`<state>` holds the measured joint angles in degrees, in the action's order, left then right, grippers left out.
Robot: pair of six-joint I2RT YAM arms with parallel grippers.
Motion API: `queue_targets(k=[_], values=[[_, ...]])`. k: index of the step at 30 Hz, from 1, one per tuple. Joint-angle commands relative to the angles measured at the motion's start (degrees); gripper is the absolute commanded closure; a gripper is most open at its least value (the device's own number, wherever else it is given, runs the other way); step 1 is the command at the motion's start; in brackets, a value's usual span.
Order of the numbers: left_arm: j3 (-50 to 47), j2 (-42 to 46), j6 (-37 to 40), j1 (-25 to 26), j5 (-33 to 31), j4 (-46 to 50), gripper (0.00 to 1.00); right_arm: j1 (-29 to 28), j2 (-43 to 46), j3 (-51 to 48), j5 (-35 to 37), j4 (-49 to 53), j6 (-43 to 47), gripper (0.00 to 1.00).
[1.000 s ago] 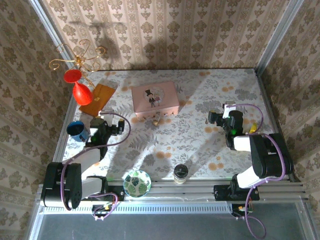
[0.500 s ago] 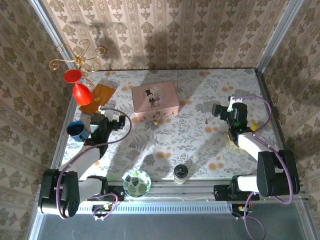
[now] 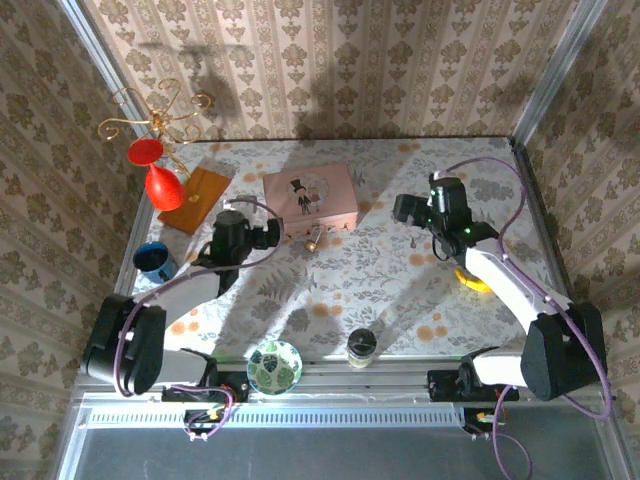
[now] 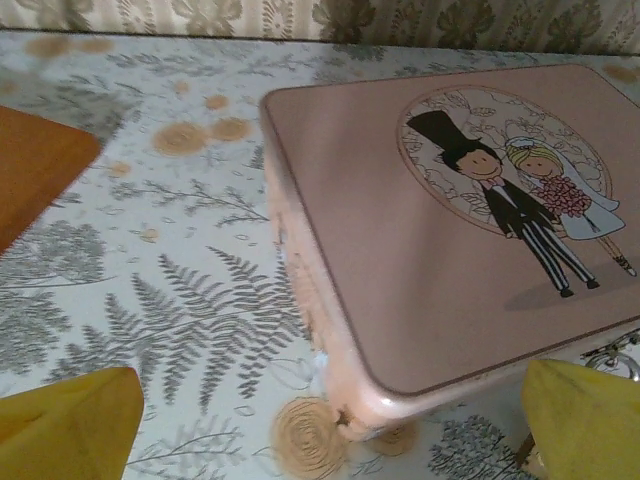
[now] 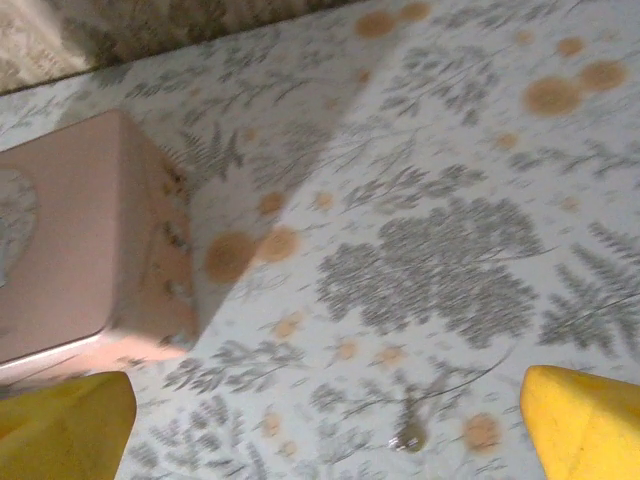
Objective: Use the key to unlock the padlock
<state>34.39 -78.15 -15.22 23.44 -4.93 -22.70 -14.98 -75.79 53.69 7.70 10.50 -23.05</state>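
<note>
No words, numbers or brand marks could be read anywhere; the pink box (image 4: 400, 280), right of centre in the left wrist view, bore just a drawn top-hatted groom and bride.

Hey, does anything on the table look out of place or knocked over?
Nothing spilled or damaged. The box sits slightly askew, and a small metal piece, likely the key, lies loose to its right, apart from the padlock at its front.
</note>
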Motion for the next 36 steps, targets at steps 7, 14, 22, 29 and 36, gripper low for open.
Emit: queue_targets(k=[7, 14, 22, 29, 36], values=[[7.3, -7.9, -4.4, 9.3, -2.4, -3.1, 0.0, -1.8, -6.2, 6.0, 4.6, 19.9, -11.3, 0.18], [9.8, -11.0, -4.2, 12.5, -4.6, -3.2, 0.0, -4.5, -12.3, 7.9, 10.7, 30.5, -11.1, 0.42], [9.6, -11.1, -3.8, 12.8, -4.5, -3.3, 0.0, -5.5, -21.6, 11.3, 10.3, 28.6, -13.3, 0.52], [8.3, -10.4, -3.8, 12.8, -3.9, -3.9, 0.0, -5.4, -29.1, 16.1, 11.9, 27.2, -14.8, 0.52], [7.7, -10.1, -3.8, 12.8, -3.2, -4.0, 0.0, -4.2, -34.8, 19.2, 13.5, 26.5, -17.0, 0.54]])
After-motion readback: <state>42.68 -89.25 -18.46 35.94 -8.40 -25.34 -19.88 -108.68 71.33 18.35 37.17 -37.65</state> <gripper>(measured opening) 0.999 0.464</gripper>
